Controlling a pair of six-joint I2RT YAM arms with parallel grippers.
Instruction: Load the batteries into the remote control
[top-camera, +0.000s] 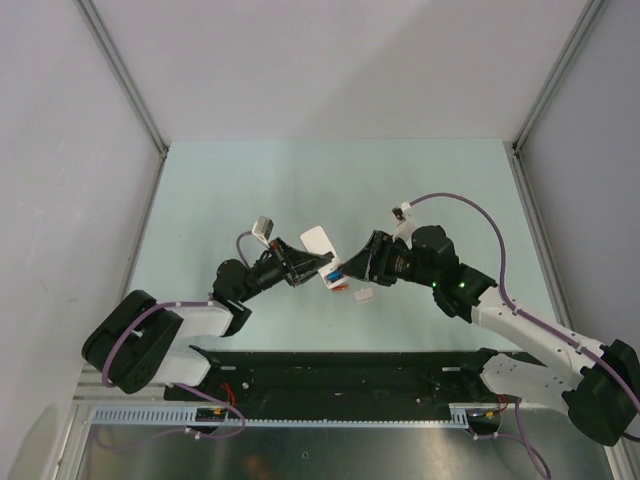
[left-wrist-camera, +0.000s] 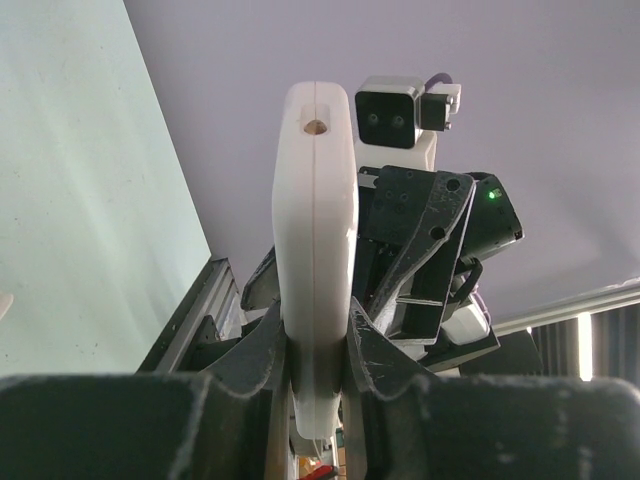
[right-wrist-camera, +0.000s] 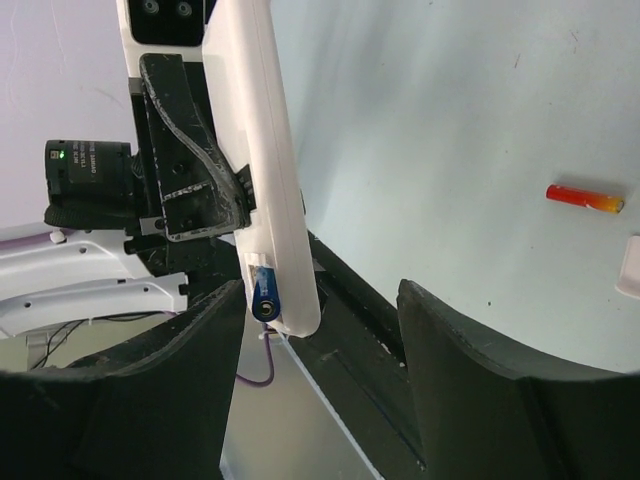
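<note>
My left gripper (top-camera: 298, 268) is shut on the remote control (top-camera: 318, 241) and holds it tilted above the table. In the left wrist view the remote's white edge (left-wrist-camera: 315, 220) stands up between the jaws of that gripper (left-wrist-camera: 315, 345). My right gripper (top-camera: 358, 266) is open, and the remote's lower end (right-wrist-camera: 262, 160) sits between its jaws, close to the left finger (right-wrist-camera: 180, 370). A blue battery (right-wrist-camera: 264, 300) sits in the open compartment at that end. An orange-red battery (right-wrist-camera: 585, 198) lies on the table.
The small white cover piece (top-camera: 364, 295) lies on the table just right of the remote; it also shows at the right edge of the right wrist view (right-wrist-camera: 630, 265). The black base rail (top-camera: 350, 365) runs along the near edge. Grey walls enclose the table.
</note>
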